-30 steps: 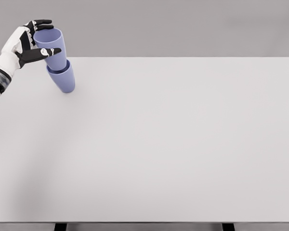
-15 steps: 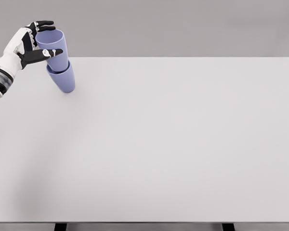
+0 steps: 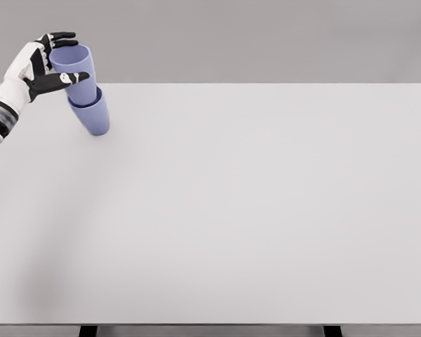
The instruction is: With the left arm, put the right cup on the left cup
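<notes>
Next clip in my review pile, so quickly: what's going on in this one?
The robot's left hand is wrapped around a purple cup that sits nested in a second purple cup at the far left corner of the white table. The stack leans to the left. The fingers are around the upper cup's body, not yet let go. The right arm is out of view.

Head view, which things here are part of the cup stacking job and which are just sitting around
Part of the job:
- upper cup, nested in the lower one, tilted
- lower cup, standing on the table
- left hand, fingers around the upper cup

Just there:
- table, the only other thing in view
</notes>
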Controlling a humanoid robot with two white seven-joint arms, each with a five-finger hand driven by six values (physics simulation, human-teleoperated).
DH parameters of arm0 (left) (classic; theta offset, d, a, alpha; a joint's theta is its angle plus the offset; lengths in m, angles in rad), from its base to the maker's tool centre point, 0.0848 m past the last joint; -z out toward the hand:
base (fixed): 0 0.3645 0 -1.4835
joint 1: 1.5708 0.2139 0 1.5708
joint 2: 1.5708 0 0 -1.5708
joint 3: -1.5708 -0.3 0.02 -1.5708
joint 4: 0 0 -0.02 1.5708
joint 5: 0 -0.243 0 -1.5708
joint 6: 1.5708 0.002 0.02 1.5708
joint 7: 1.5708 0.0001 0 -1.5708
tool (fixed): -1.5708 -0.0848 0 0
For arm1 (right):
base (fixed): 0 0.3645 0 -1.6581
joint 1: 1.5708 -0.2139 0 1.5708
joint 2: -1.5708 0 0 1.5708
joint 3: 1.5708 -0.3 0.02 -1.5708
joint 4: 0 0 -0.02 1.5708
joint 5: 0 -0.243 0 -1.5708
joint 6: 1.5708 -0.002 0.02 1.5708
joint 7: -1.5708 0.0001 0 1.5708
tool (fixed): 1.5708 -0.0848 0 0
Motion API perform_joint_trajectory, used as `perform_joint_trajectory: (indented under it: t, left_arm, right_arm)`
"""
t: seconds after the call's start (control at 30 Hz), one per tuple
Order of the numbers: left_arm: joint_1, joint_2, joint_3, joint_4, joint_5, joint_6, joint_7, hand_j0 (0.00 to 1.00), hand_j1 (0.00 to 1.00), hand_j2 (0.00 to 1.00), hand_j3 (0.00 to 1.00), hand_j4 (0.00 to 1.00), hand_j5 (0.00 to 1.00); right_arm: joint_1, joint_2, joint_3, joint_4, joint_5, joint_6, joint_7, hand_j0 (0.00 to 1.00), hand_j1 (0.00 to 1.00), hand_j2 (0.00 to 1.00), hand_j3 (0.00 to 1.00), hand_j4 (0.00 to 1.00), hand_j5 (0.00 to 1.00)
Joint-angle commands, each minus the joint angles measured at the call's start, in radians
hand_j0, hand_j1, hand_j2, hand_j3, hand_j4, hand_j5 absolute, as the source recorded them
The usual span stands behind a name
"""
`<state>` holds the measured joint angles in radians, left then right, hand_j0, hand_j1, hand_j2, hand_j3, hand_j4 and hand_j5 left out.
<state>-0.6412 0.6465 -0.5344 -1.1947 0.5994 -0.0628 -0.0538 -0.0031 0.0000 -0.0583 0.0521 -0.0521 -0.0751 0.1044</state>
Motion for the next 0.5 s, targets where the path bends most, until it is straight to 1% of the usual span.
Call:
perform_joint_trajectory:
  t: [0.0,0.27,0.33,0.37,0.4,0.47]
  left_arm:
    - [0.0,-0.002,-0.001,0.0,0.0,0.0,0.0,0.74,0.74,0.74,0.74,0.74,0.74]
    - [-0.002,-0.01,-0.002,0.0,-0.003,0.0,0.0,0.74,0.74,0.74,0.74,0.74,0.74]
    - [0.0,-0.008,-0.002,0.0,-0.003,0.0,0.0,0.76,0.76,0.76,0.76,0.76,0.76]
    - [-0.002,-0.008,-0.002,0.0,-0.003,0.0,0.0,0.8,0.8,0.8,0.8,0.8,0.8]
    - [0.0,-0.008,-0.002,0.0,-0.004,-0.002,0.0,0.86,0.86,0.86,0.86,0.86,0.86]
    - [0.0,-0.007,-0.002,-0.002,-0.006,-0.003,0.0,0.91,0.91,0.91,0.91,0.91,0.91]
  right_arm:
    - [0.0,0.0,0.0,0.0,0.0,0.0,0.0,1.0,1.0,1.0,1.0,1.0,1.0]
    - [0.0,0.0,0.0,0.0,0.0,0.0,0.001,1.0,1.0,1.0,1.0,1.0,1.0]
    - [0.0,0.0,0.0,0.0,0.0,0.0,0.0,1.0,1.0,1.0,1.0,1.0,1.0]
    - [0.0,0.0,0.0,0.0,0.0,0.0,0.0,1.0,1.0,1.0,1.0,1.0,1.0]
    - [0.0,0.0,0.0,0.0,0.0,0.0,0.0,1.0,1.0,1.0,1.0,1.0,1.0]
    - [0.0,0.0,0.0,0.0,0.0,0.0,0.001,1.0,1.0,1.0,1.0,1.0,1.0]
